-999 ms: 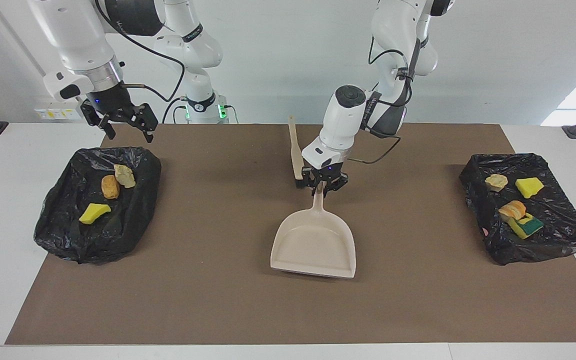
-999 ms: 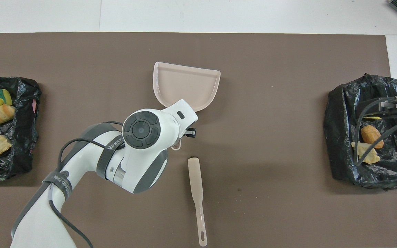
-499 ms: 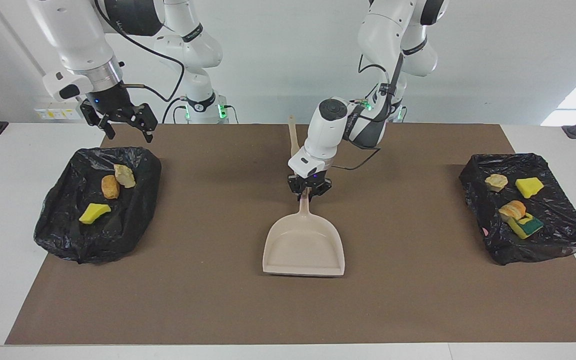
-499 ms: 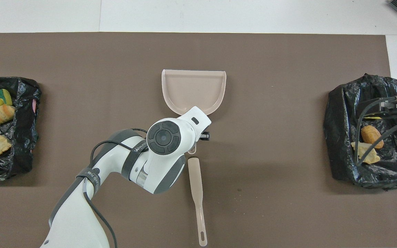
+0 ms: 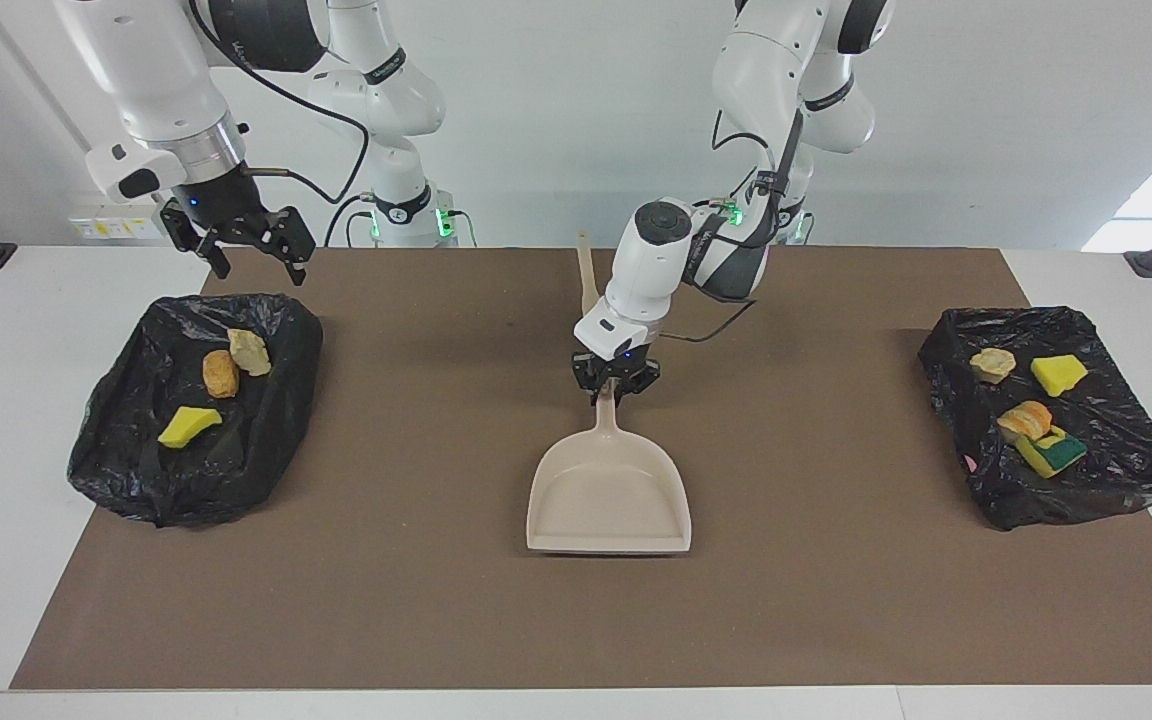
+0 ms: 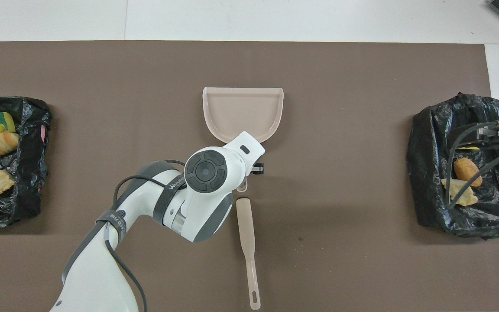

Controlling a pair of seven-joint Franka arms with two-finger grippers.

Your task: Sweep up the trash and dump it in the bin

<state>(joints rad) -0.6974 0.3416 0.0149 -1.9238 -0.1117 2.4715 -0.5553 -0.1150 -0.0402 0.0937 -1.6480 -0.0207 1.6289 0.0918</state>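
Seven trash pieces point(image 5: 1058, 374), two black bin bags point(image 5: 136, 470), one dustpan point(image 5: 608, 495), one scraper point(image 6: 247, 242), two arms point(image 5: 651, 270)

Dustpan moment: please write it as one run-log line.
left gripper: at dustpan handle, on mat | right gripper: open, over bin, waiting | trash: in bins

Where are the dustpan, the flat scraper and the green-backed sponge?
dustpan point(image 5: 608, 495), facing view, bare pan floor.
flat scraper point(image 6: 246, 221), overhead view, blade middle.
green-backed sponge point(image 5: 1053, 452), facing view, top face.
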